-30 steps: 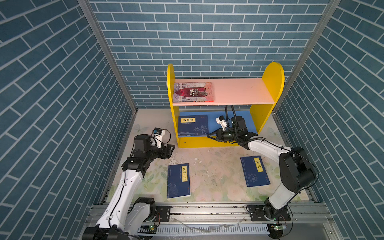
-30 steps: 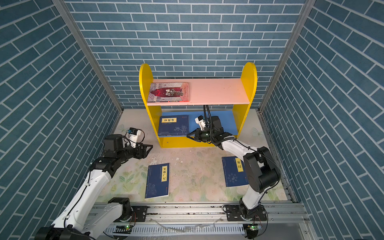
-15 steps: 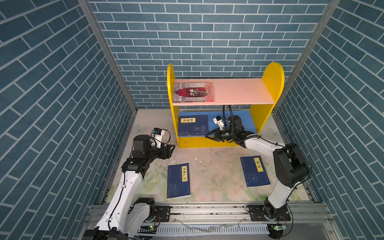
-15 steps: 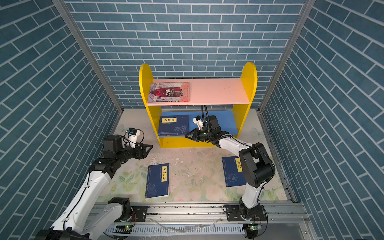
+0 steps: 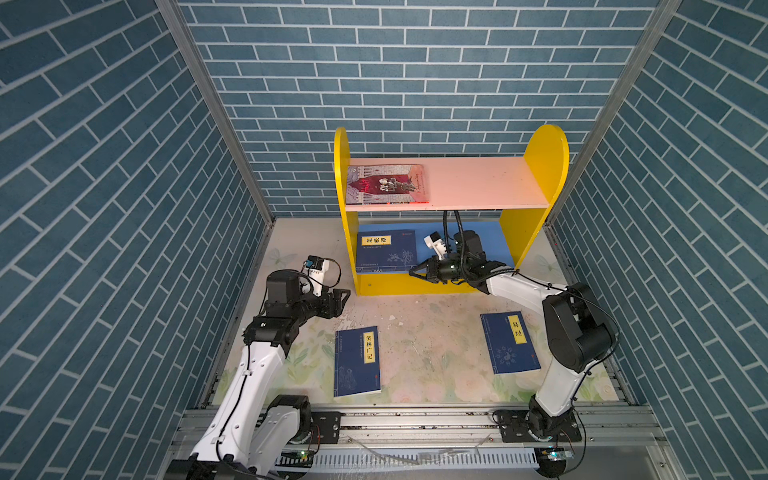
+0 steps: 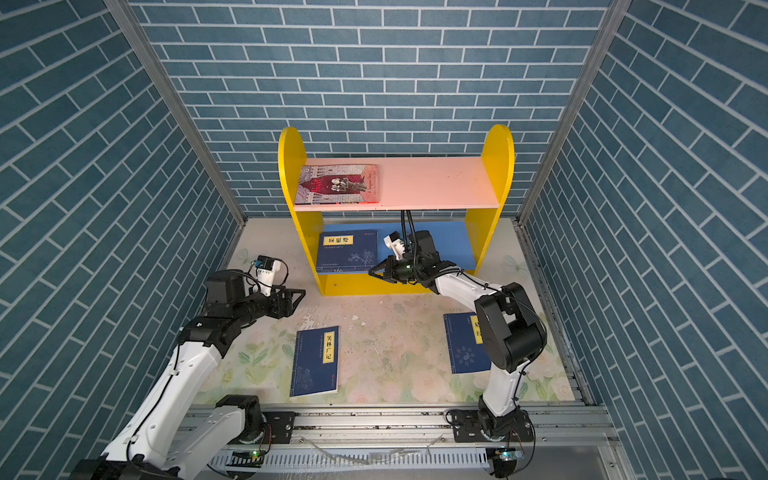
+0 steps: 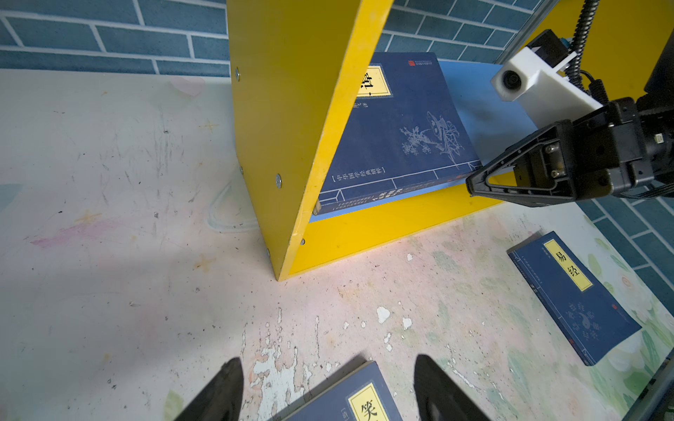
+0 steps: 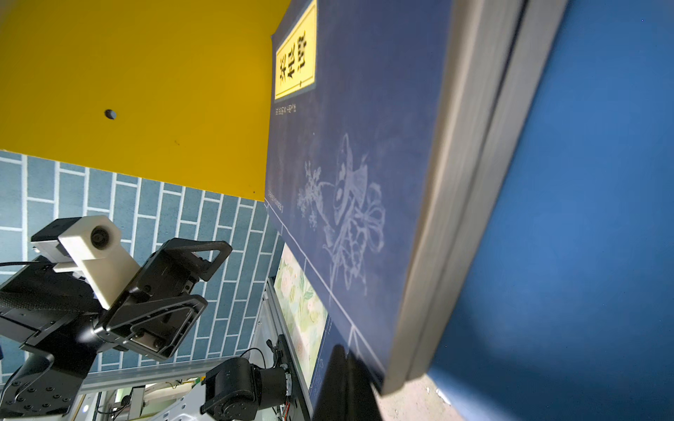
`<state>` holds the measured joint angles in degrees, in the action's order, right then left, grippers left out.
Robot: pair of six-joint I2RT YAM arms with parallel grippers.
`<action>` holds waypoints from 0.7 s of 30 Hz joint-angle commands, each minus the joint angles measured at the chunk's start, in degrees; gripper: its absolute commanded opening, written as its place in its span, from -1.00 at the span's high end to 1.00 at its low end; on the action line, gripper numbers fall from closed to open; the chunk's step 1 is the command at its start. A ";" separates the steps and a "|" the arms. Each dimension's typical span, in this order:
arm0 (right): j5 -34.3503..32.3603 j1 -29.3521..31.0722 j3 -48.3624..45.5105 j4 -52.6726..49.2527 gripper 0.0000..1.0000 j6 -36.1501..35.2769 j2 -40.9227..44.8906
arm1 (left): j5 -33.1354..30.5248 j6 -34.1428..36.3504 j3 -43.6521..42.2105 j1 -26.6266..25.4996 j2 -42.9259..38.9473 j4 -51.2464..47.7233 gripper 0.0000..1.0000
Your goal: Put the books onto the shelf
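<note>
The shelf (image 5: 536,166) stands at the back with yellow sides, a pink upper board and a blue lower board (image 6: 451,245). A grey-and-red book (image 5: 386,184) lies on the upper board. Navy books (image 5: 386,251) (image 8: 357,145), seemingly a stack of two, lie on the lower board's left. My right gripper (image 5: 412,272) (image 7: 471,185) is shut, its tips against the stack's front right corner. Two more navy books (image 5: 357,360) (image 5: 510,343) lie on the table. My left gripper (image 5: 343,297) (image 7: 328,361) hovers open and empty left of the shelf, above the left table book (image 7: 350,397).
Blue brick-pattern walls (image 5: 124,208) enclose the table on three sides. The shelf's left yellow panel (image 7: 291,127) stands just ahead of my left gripper. A metal rail (image 5: 415,419) runs along the front edge. The tabletop (image 5: 428,332) is worn, with floral print.
My right arm has swung a little to the left, bringing its shut gripper slightly closer to the corner of the books on the lower board. The left arm has not moved.
</note>
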<state>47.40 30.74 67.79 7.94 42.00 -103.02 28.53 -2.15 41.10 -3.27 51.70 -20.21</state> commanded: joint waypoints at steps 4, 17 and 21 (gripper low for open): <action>0.59 0.37 1.30 -1.27 0.98 -1.61 -0.35 | 0.73 -0.22 -0.94 0.37 -0.81 0.73 -0.51; 0.60 0.99 1.95 -3.07 0.95 -2.75 0.72 | 0.65 -0.40 -0.94 0.37 -1.07 0.61 -0.51; 0.69 0.93 2.33 -3.37 0.95 -2.97 0.08 | 0.58 -0.18 -0.94 0.37 -1.24 0.43 -0.51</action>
<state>47.42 31.51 67.85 5.08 41.52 -103.02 28.53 -2.20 40.99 -3.27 51.13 -20.21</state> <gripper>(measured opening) 0.051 0.755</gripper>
